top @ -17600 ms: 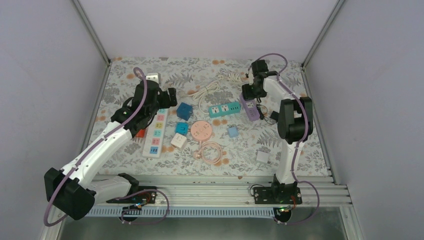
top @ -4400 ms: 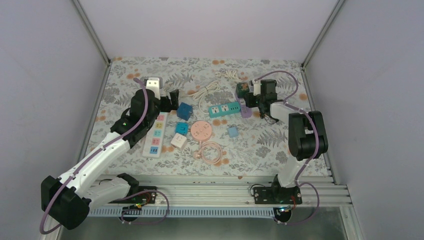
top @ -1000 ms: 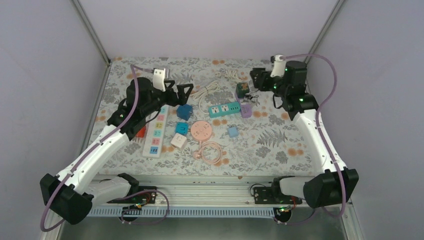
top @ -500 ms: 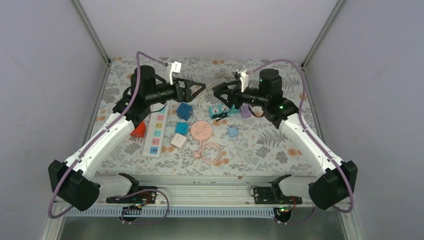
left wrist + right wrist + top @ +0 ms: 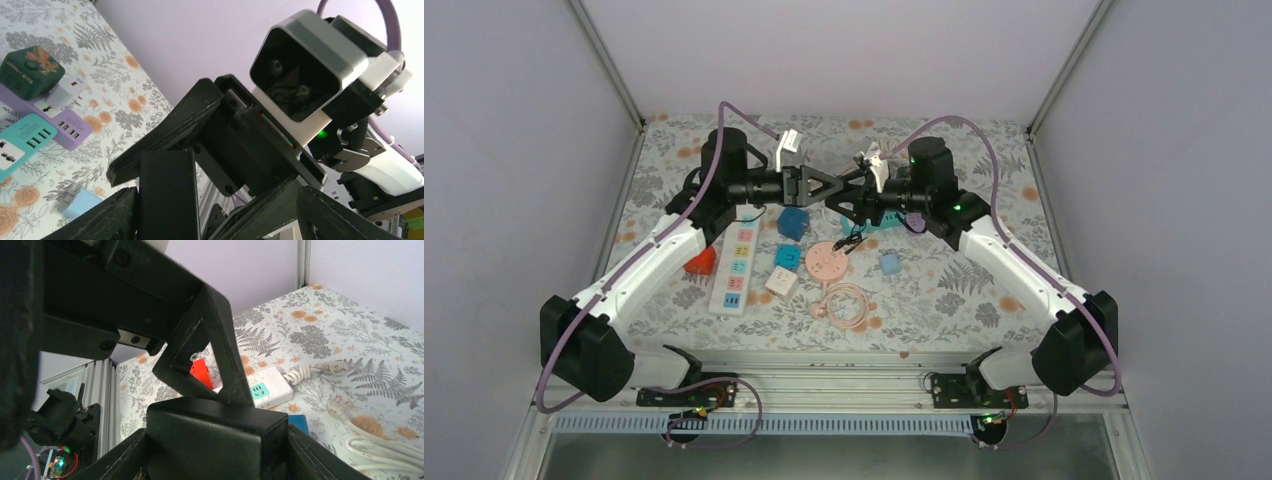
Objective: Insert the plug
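A black plug point(image 5: 837, 192) hangs in the air over the middle of the table, its thin cable point(image 5: 852, 240) dangling below. My right gripper point(image 5: 215, 455) is shut on this plug point(image 5: 215, 435), one finger on each side. From the opposite side my left gripper point(image 5: 215, 200) is open around the same plug point(image 5: 167, 195). The plug lies against one left finger point(image 5: 100, 220); the other left finger point(image 5: 345, 215) stands well apart. In the top view the left gripper point(image 5: 819, 187) and right gripper point(image 5: 846, 195) meet tip to tip.
On the floral table lie a white power strip point(image 5: 736, 262), a teal strip point(image 5: 25, 145), a purple strip point(image 5: 65, 127) and a dark green cube point(image 5: 31, 72). Below the grippers sit a blue cube point(image 5: 792, 222), a pink round socket point(image 5: 827, 262) and a pink cable coil point(image 5: 846, 303).
Both arms have swung inward and met above the table's middle. The right one brought the black plug along. The left jaws have narrowed around it.
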